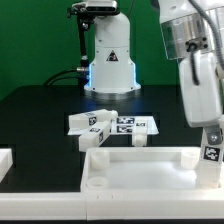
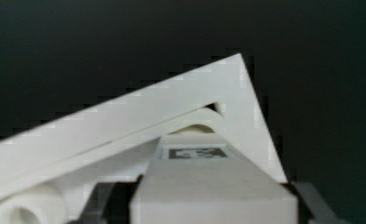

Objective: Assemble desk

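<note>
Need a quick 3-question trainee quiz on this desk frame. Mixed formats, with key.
1. True or false: the gripper holds a white square tagged leg at a corner of the big white rimmed plastic panel.
2. Where does the thin flat white marker board lie? A) inside the panel B) on the black table C) in the gripper
3. Fill in: the held leg is at the exterior view's ___ end of the panel.

Key: 1 true; 2 B; 3 right.

The desk panel [image 1: 140, 182] and the leg [image 2: 194, 190] look like smooth white plastic with a faint sheen. The table [image 1: 40, 112] is matt black. The marker board [image 1: 80, 122] looks matt white, paper-like. The robot arm [image 1: 197, 85] has a glossy white shell.
</note>
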